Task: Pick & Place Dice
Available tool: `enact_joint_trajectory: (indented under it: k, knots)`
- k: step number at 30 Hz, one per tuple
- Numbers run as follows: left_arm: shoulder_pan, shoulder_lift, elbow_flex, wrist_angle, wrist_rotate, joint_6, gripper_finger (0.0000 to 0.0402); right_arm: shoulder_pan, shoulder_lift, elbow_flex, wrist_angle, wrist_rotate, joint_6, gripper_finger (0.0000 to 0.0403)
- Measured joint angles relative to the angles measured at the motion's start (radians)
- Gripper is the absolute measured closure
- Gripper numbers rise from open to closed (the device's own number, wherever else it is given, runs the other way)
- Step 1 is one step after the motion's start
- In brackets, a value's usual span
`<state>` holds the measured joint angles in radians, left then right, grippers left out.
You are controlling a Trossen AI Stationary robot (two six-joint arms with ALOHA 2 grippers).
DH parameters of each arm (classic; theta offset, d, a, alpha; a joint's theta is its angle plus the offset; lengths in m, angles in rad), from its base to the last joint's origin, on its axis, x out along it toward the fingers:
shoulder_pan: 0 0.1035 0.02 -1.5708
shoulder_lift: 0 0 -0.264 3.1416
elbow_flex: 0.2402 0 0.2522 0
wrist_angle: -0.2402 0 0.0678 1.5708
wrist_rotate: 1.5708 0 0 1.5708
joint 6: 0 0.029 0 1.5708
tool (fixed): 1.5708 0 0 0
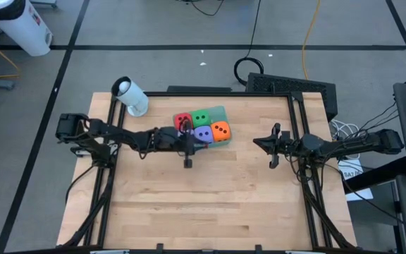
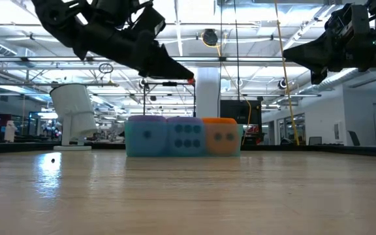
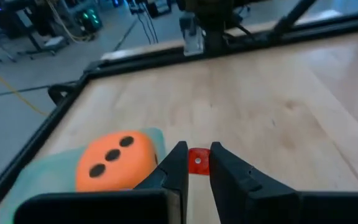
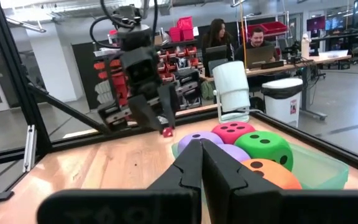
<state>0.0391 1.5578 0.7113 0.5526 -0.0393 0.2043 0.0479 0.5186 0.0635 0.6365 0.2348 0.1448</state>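
The left gripper is at the centre of the high view, by the lower edge of the tray. It is clamped on a tiny red cube. Its wrist view shows that cube plainly between the fingertips. The high view barely shows it, and in the low view it is a red speck at the tips, held above the dice.

From above, four dice show in the tray: red, green, purple and orange. The right wrist view shows a second purple die, which makes five. The low view gives only three faces in a row, two purple-blue and one orange.

The right gripper waits at right centre, well apart from the tray, with its fingers pressed together and holding nothing.

A white cylinder lies at the table's upper left. Two people sit at desks in the upper right of the right wrist view.
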Motion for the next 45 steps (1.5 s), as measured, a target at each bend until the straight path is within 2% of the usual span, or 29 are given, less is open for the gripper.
enact_joint_trajectory:
  k: [11, 17, 23, 34, 45]
  knots:
    - [0.126, 0.0, 0.012, 0.141, 0.018, -0.051, 0.035, 0.0, 0.0, 0.0, 0.011, 0.0, -0.027, 0.0403]
    - [0.22, 0.022, 0.161, -0.039, 0.047, -0.105, 0.035, -0.001, 0.0, 0.0, 0.039, 0.0, -0.055, 0.0403]
    - [0.27, 0.116, 0.299, -0.187, 0.086, -0.106, 0.035, -0.001, 0.0, 0.0, 0.043, 0.001, -0.056, 0.0403]
    - [0.317, 0.309, 0.383, -0.208, 0.175, -0.173, 0.035, -0.001, 0.001, 0.0, 0.041, 0.0, -0.062, 0.0403]
    - [0.343, 0.379, 0.447, -0.208, 0.164, -0.187, 0.035, -0.002, 0.0, 0.0, 0.058, 0.003, -0.089, 0.0403]
